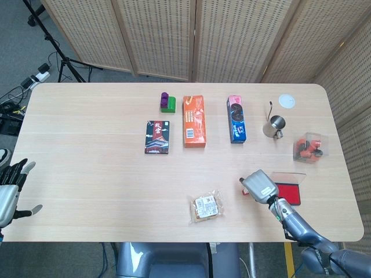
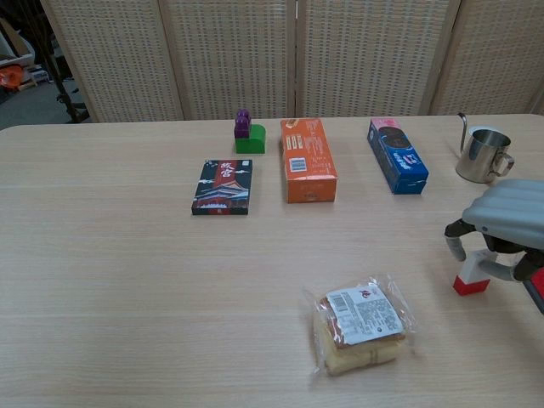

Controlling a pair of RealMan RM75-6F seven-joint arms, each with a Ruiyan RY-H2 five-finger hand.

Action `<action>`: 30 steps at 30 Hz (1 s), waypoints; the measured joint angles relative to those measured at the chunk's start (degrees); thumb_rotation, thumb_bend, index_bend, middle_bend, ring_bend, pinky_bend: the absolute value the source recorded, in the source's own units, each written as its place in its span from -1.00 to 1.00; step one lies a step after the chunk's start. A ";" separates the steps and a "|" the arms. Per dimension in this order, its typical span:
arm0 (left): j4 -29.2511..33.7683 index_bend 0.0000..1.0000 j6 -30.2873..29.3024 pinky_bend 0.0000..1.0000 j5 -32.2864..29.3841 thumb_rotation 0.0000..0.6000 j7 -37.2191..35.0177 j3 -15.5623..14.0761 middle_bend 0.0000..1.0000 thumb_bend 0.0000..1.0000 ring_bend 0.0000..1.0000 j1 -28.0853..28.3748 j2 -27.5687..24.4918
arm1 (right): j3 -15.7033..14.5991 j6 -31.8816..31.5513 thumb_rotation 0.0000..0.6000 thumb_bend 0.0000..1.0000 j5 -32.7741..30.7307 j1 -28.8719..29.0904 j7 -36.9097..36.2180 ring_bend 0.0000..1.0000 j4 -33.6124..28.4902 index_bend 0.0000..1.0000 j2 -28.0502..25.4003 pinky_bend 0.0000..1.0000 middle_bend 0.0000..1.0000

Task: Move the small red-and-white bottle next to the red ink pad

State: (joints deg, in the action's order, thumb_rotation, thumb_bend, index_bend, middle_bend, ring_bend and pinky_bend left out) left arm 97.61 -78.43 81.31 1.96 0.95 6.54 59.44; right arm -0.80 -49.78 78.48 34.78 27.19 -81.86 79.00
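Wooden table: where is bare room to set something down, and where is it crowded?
The wooden table is bare across its left half, from the black-and-red box down to the open left hand. A bare strip also lies between the row of boxes and the wrapped sandwich. It is crowded at the right: the right hand, small red-and-white bottle, red ink pad.
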 measured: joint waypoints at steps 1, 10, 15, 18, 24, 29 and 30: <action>0.01 -1.00 -0.01 -1.00 0.00 1.00 -0.01 0.00 -1.00 -1.00 -1.00 -0.01 0.00 | -0.04 -0.06 1.00 0.09 0.08 -0.01 -0.10 1.00 0.00 -0.22 -0.03 1.00 0.99; 0.12 -1.00 0.04 -1.00 0.13 1.00 0.19 -0.09 -1.00 -1.00 -1.00 0.00 0.03 | -0.56 -0.50 1.00 0.04 0.55 -0.31 -0.88 1.00 -0.44 -0.29 -1.04 1.00 0.98; 0.18 -1.00 -0.16 -1.00 0.25 1.00 0.24 -0.12 -1.00 -1.00 -1.00 -0.09 0.04 | -1.13 -0.76 1.00 0.03 1.23 -0.58 -1.25 1.00 -0.61 -0.36 -1.48 1.00 0.98; 0.19 -1.00 -0.20 -1.00 0.31 1.00 0.21 -0.14 -1.00 -1.00 -1.00 -0.11 0.04 | -1.52 -1.07 1.00 0.03 1.81 -0.79 -1.49 1.00 -0.91 -0.41 -1.86 1.00 0.98; 0.37 -1.00 -0.45 -1.00 0.49 1.00 0.01 -0.15 -1.00 -1.00 -1.00 -0.21 -0.12 | -1.94 -2.19 1.00 0.03 2.97 -1.18 -1.51 1.00 -2.23 -0.45 -2.96 1.00 0.97; 0.55 -1.00 -1.32 -1.00 1.15 1.00 -1.06 -0.15 -1.00 -1.00 -1.00 -0.54 -0.59 | -2.39 -5.12 1.00 0.02 5.10 -2.13 -1.89 0.96 -6.07 -0.47 -5.90 1.00 0.85; 0.58 -1.00 -1.55 -1.00 1.36 1.00 -1.31 -0.18 -1.00 -1.00 -1.00 -0.63 -0.69 | -2.55 -6.05 1.00 -0.02 5.78 -2.45 -2.19 0.88 -6.95 -0.48 -6.67 1.00 0.75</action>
State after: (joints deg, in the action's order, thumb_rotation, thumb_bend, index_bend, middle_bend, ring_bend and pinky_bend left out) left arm 98.19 -79.98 82.67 0.65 0.77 5.91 58.76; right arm -3.35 -55.83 84.26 32.33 25.00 -88.81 72.33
